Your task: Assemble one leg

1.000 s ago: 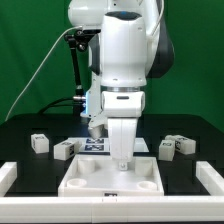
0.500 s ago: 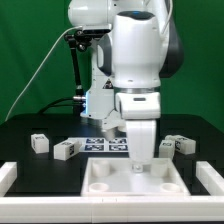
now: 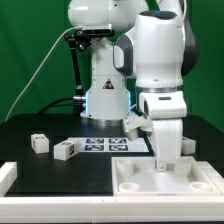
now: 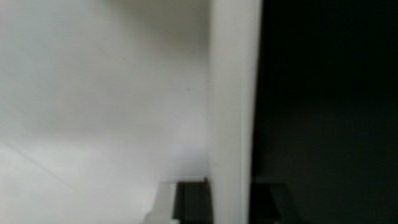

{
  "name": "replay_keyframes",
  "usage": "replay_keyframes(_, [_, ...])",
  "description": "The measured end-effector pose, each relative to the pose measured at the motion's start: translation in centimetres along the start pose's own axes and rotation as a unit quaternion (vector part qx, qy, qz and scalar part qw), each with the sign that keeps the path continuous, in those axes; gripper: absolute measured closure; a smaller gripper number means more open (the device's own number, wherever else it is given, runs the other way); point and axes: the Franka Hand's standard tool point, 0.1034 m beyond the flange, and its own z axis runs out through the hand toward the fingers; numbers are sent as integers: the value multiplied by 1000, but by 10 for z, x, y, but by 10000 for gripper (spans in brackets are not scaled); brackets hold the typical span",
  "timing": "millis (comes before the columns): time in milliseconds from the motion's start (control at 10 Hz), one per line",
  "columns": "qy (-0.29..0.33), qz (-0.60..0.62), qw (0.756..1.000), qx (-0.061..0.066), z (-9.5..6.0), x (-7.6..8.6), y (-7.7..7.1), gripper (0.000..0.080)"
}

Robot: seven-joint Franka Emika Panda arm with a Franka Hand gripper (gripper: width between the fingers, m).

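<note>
Two small white oblong tagged plastic legs [image 3: 65,150] loose on black counter [image 3: 60,176] toward exterior view's left, well apart from large flat white rimmed plastic panel [image 3: 140,186], its rim clamped in tool [image 3: 165,167].

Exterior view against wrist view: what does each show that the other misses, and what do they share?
Only the exterior view: the arm, three legs lying loose on the table, the marker board, and the white panel in full outline. Only the wrist view: a close look at the panel's raised rim running between the fingers, which seem pressed against it. Both: the white panel, the gripper down on it, and the black table.
</note>
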Motion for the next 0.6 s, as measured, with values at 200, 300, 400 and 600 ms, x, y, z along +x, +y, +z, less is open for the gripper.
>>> replay_keyframes(200, [0, 1, 1000, 0, 0, -1, 0, 739])
replay_keyframes(300, [0, 1, 1000, 0, 0, -1, 0, 650])
replay_keyframes(400, [0, 1, 1000, 0, 0, -1, 0, 650])
replay_keyframes(600, [0, 2, 1000, 0, 0, -2, 0, 456])
